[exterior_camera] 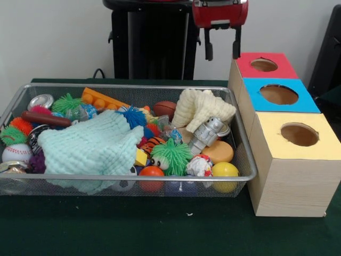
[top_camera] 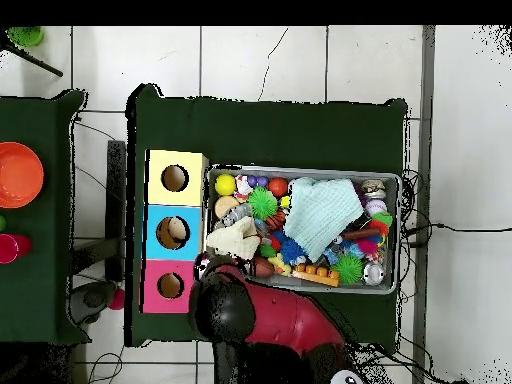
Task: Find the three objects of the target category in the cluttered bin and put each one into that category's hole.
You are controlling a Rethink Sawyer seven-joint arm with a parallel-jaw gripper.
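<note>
- Hanging at the top of the front view, the gripper sat above the table, behind the far right corner of the wire basket; its two dark fingers stood apart with nothing between them.
- We saw the basket on the green table, just left of three boxes in a row.
- We noted the red box farthest back, the blue box in the middle and the yellow box nearest, each with a round hole on top.
- We found a pale green cloth spread over the toys on the left, and a cream cloth bunched at the back right.
- We picked out a fuzzy green ball, a yellow ball and a baseball near the front rim.
</note>
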